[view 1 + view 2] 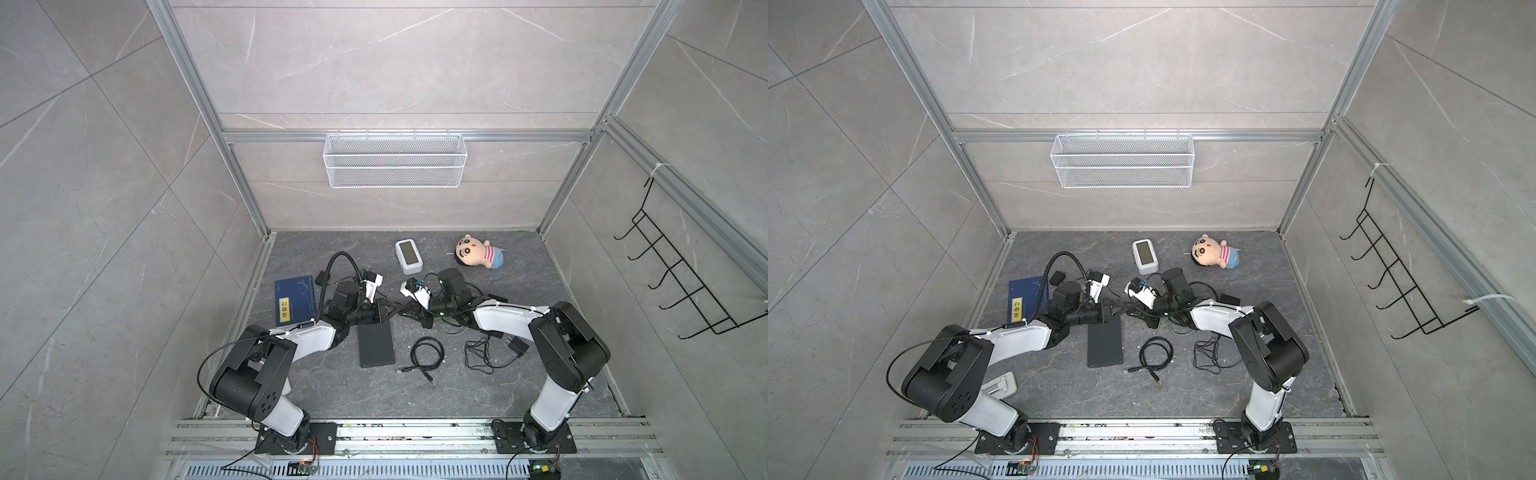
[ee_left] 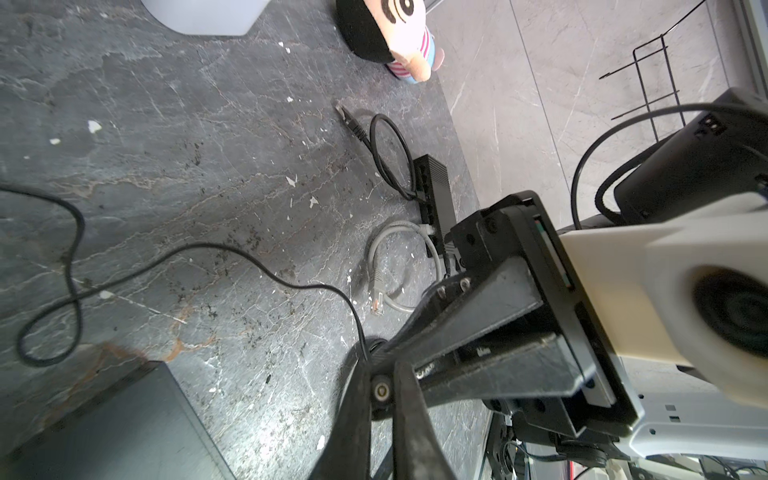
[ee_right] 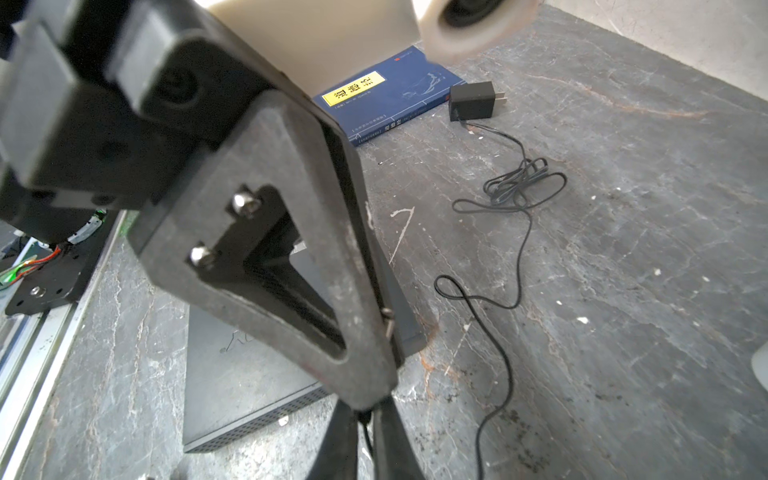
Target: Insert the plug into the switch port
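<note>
Both top views show the left gripper (image 1: 394,308) and right gripper (image 1: 406,312) meeting tip to tip just beyond the far end of the switch (image 1: 376,347). Left wrist view: its fingers are clenched on the round-tipped plug (image 2: 380,391), off the switch's far corner. Right wrist view: that pincer is clenched on the thin cable (image 3: 517,187) beside the switch.

The only lettering in view is on a blue book (image 3: 399,83) lying on the bench (image 3: 623,257). A yellow label (image 3: 352,93) on its cover carries dark Chinese characters, and pale characters run along its spine (image 3: 386,124). In the right wrist view all are on their side and too blurred to read, and in both top views the label shows only as a yellow strip.
</note>
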`<action>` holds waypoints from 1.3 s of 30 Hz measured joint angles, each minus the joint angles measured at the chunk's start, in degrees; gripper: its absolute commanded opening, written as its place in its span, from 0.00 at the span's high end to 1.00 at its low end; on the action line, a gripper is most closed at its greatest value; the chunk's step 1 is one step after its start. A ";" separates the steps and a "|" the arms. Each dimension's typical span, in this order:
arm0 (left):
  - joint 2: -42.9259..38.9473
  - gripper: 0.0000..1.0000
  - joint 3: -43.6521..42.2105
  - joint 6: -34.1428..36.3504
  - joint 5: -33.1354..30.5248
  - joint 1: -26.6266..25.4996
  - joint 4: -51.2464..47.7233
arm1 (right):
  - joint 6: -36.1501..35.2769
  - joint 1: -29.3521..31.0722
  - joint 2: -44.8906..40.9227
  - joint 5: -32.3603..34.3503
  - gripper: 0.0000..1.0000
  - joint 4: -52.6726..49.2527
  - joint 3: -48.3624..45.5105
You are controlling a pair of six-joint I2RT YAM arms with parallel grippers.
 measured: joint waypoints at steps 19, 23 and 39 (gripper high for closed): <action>-18.82 0.58 -0.07 7.32 -17.55 6.19 -22.88 | -17.77 0.04 0.85 11.32 0.96 -27.17 14.56; -19.58 0.60 -2.32 7.72 -23.52 7.65 -25.70 | -24.30 1.88 4.50 17.53 0.96 -38.01 21.77; -8.63 0.62 -6.91 7.04 -23.23 7.56 -26.82 | -32.37 8.52 18.32 31.01 0.95 -56.08 31.80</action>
